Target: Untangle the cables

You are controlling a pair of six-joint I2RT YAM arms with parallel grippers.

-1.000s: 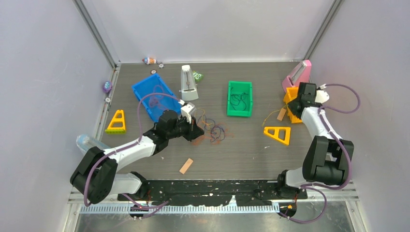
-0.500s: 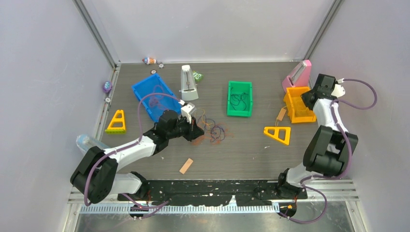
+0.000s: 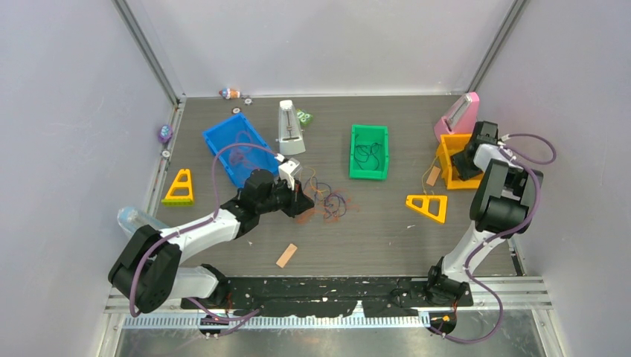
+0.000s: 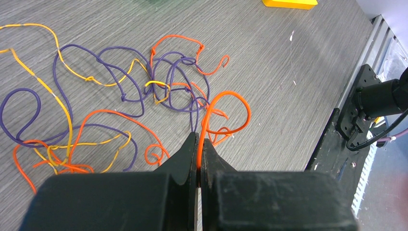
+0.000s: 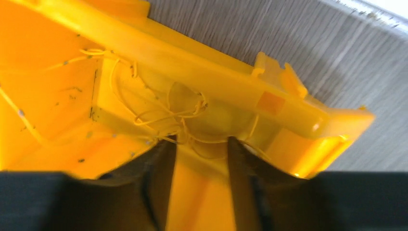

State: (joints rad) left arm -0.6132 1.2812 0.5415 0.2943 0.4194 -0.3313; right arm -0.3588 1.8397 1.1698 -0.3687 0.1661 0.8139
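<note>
A loose tangle of thin purple, yellow and orange cables (image 4: pixel 144 91) lies on the grey table, mid-table in the top view as the tangle (image 3: pixel 329 202). My left gripper (image 4: pixel 198 140) is shut on one orange cable (image 4: pixel 230 96) at the near edge of the tangle; from above the left gripper (image 3: pixel 303 199) sits just left of it. My right gripper (image 5: pixel 201 142) stands open inside the orange bin (image 5: pixel 298 110), nothing between its fingers. A thin yellow cable (image 5: pixel 161 115) lies bunched on the bin floor just ahead of the fingertips. From above the right gripper (image 3: pixel 466 163) is down in the orange bin (image 3: pixel 444 160).
A green bin (image 3: pixel 352 152) holds dark cables and a blue bin (image 3: pixel 223 137) holds a cable too. Yellow triangle frames (image 3: pixel 179 187) (image 3: pixel 428 207), wooden sticks (image 3: pixel 286 255) (image 3: pixel 433 175), a white upright object (image 3: pixel 289 128) and a pink object (image 3: pixel 457 115) stand around.
My right arm swung back over the orange bin, came down into it, and its jaws opened. The left arm kept still, gripping the orange cable.
</note>
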